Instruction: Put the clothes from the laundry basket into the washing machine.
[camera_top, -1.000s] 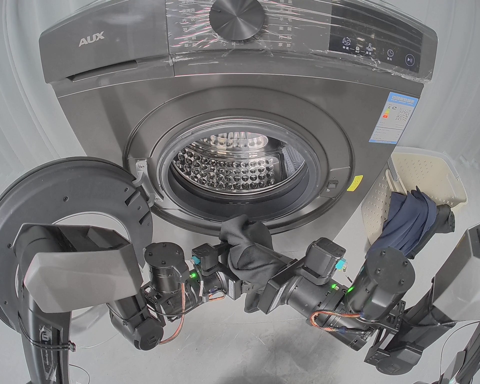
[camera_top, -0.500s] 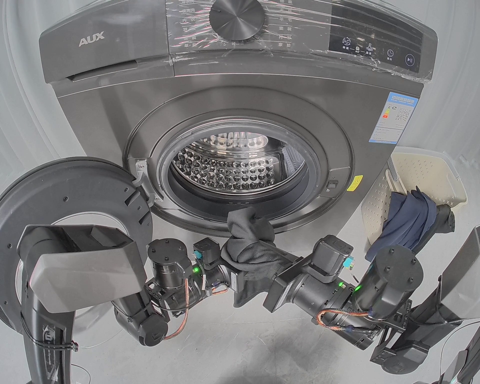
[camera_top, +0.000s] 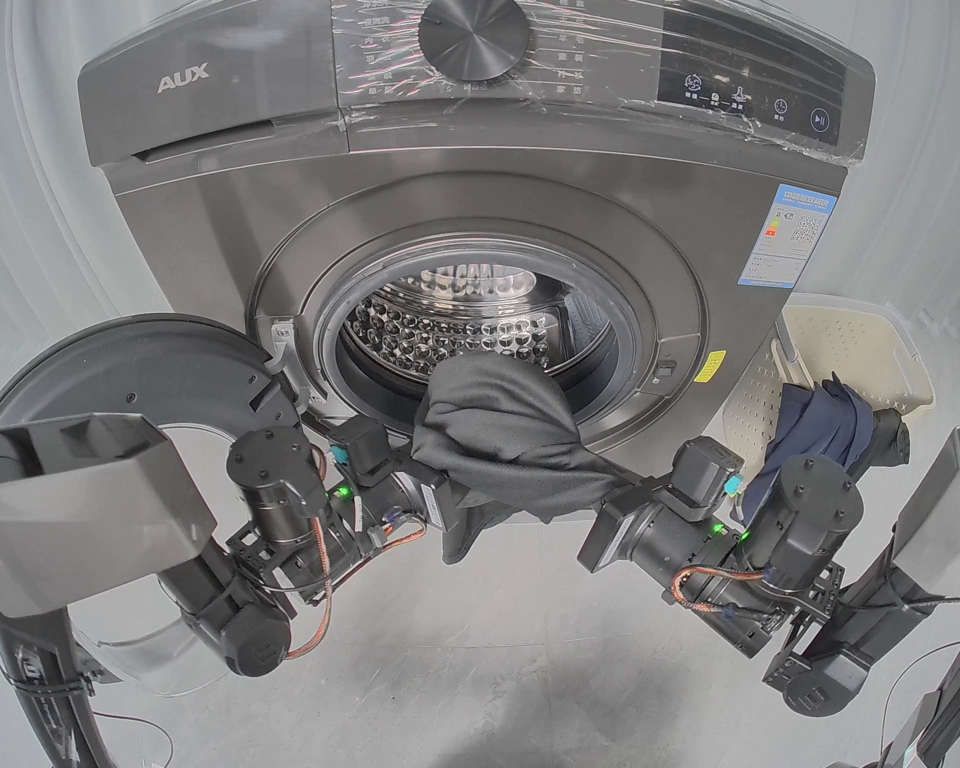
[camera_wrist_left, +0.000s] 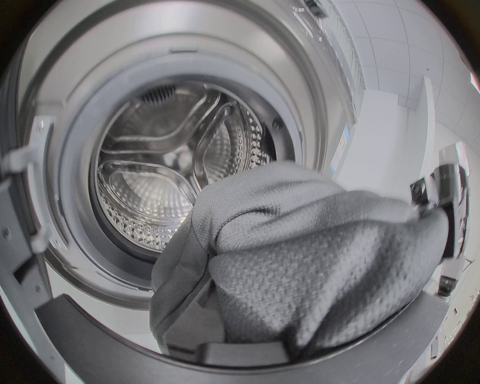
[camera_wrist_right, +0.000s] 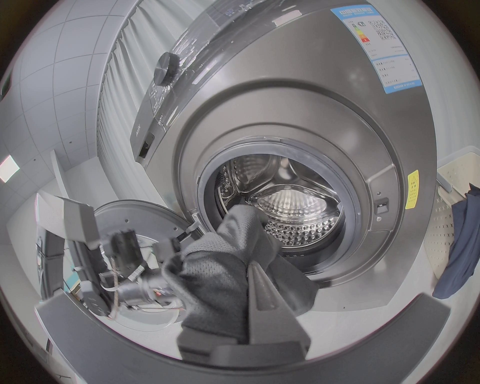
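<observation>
Two hands: both are on one grey cloth (camera_top: 500, 430), pulled wide between them right in front of the washer (camera_top: 200, 230)!
Left hand (camera_top: 445, 497): low, just below the left of the washer's opening, closed tight on the cloth's left end. Fabric spills over it and buries most of it in the left wrist view.
Right hand (camera_top: 602, 492): low, below the right of the opening, pinching the cloth's right end. In the right wrist view one of its dark fingers (camera_wrist_right: 270, 305) presses flat against the knit.
Cloth: up off the floor (camera_top: 520, 660) and bunched in thick folds. Its top edge lies over the lower lip of the opening, and a loose tail hangs down beside the left hand. Whether the top is past the lip and inside, I can't tell.
Drum (camera_top: 450, 330): shiny and dimpled, seen above the cloth, its lower part covered by it.
Door (camera_top: 130, 380): swung wide open at the washer's left side, behind the left arm.
Basket (camera_top: 870, 345): cream and perforated, on the floor against the washer's right side.
Navy garment (camera_top: 815, 440): draped over the basket's near rim and hanging down outside it, well apart from both hands.
</observation>
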